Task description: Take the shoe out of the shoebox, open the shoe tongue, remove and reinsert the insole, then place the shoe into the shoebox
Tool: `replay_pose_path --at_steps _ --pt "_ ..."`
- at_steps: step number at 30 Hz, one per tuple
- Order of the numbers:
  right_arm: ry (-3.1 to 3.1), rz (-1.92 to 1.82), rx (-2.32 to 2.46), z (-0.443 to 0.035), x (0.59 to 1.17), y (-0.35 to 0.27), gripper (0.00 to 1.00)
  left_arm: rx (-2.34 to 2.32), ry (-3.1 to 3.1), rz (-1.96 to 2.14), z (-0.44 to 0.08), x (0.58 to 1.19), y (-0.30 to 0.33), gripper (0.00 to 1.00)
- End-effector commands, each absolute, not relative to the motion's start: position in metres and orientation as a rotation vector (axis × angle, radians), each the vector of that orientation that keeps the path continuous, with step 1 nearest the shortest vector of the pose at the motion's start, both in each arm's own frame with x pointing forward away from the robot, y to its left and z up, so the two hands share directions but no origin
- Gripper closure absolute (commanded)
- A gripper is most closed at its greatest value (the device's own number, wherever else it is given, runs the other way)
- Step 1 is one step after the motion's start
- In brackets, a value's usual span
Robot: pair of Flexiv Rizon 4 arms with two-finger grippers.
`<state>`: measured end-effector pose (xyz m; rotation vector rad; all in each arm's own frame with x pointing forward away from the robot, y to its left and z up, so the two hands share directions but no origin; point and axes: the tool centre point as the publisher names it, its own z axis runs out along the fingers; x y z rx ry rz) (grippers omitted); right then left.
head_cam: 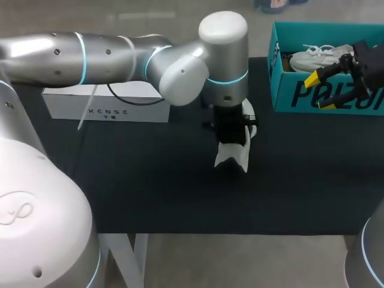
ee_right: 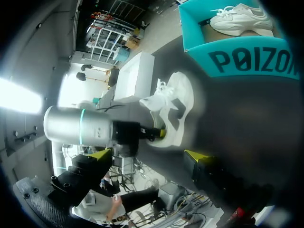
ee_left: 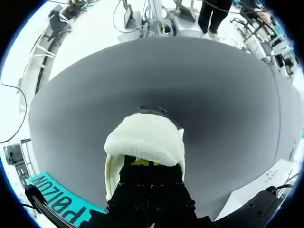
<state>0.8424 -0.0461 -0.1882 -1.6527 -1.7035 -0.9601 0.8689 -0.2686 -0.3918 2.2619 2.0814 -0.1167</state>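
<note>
On the bench, the likely soft shoe is best held at its heel (left jaws unclear; right jaws wide, empty).

Even overhead light falls on the matte black table, dim in the head view; soft highlights run along the glossy silver left arm. In the left wrist view the white knit shoe is washed out, and the tabletop is darkest just ahead of it. In the right wrist view a room light burns to pure white, and the table darkens before the teal cardboard shoebox.
</note>
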Motion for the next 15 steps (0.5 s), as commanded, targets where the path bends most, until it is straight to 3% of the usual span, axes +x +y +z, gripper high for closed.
replay_pose_path --at_steps 1,8,15 --pt "-1.705 -0.955 -1.654 -0.189 0.844 -0.046 0.0 2.327 2.071 -0.097 -0.409 0.868 -0.272 1.0" --pt "-1.705 -0.955 -1.654 -0.189 0.844 -0.046 0.0 2.353 2.079 -0.091 -0.422 0.862 -0.269 1.0" --pt "-1.705 -0.955 -1.654 -0.189 0.844 -0.046 0.0 2.283 2.058 -0.089 -0.393 0.88 -0.269 1.0"
